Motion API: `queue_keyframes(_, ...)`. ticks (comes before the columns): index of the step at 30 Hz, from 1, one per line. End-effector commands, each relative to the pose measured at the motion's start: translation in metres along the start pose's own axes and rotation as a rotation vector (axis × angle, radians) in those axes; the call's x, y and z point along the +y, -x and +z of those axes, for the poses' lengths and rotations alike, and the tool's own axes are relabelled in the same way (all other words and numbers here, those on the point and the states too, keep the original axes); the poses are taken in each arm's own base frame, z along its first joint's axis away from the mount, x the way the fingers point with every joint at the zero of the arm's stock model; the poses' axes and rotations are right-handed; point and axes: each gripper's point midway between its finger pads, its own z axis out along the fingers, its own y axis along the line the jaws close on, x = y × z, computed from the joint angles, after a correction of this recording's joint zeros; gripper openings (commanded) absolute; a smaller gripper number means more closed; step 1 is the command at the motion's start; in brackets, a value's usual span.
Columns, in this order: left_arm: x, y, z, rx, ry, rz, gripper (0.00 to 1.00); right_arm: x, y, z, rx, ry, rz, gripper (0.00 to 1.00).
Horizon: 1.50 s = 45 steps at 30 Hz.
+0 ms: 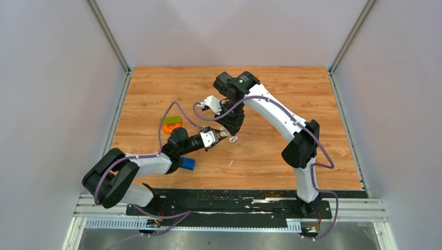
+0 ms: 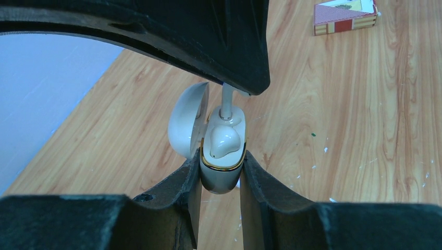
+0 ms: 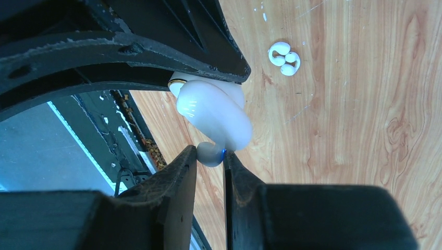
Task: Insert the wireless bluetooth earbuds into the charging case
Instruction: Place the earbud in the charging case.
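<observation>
Bolted at 7 o'clock in the overhead view, nearest the camera, the left arm point(image 1: 125, 177) reaches toward the middle of the wooden table point(image 1: 156, 88). A blue brick point(image 1: 187, 163) lies just beside its forearm, and an orange and green toy point(image 1: 171, 125) sits at about 9 o'clock from where the two grippers meet. The left gripper point(image 2: 221, 165) is clamped on the white charging case point(image 2: 221, 177), its dark fingers point(image 2: 177, 192) pressing the case's lower body from both sides and holding it off the table. The case's lid point(image 2: 187, 125) stands swung open at 10 o'clock of the body, and a gold band rims the opening. One earbud point(image 2: 225, 141) already rests in its socket inside the case. At 12 o'clock of it, the stem of a second earbud point(image 2: 227, 101) points down into the far socket, and its upper end is hidden under the black body above. From the right wrist camera, the right gripper point(image 3: 209, 155) is closed tight on that second earbud's rounded head, with the rounded lid directly at 12 o'clock of it. More loose earbuds point(image 3: 284, 58) lie clustered on the table at 1 o'clock in that view, just beside the grippers when seen from overhead. The right arm point(image 1: 299, 148) arches up from its base at 5 o'clock, over the table and down to the case.
</observation>
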Motion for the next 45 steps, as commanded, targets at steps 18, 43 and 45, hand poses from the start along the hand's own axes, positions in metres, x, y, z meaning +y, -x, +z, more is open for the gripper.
queue_keyframes(18, 0.012, 0.023, 0.016, -0.058, 0.016, 0.055, 0.09, -0.002, 0.005, 0.002, 0.030, -0.042, 0.011, 0.13)
queue_keyframes(43, 0.010, 0.013, 0.016, -0.017, 0.012, 0.041, 0.09, -0.007, -0.005, -0.014, 0.044, -0.117, -0.005, 0.11)
queue_keyframes(45, 0.009, 0.012, 0.016, -0.014, 0.011, 0.039, 0.09, -0.007, -0.006, -0.013, 0.048, -0.115, -0.006, 0.11)
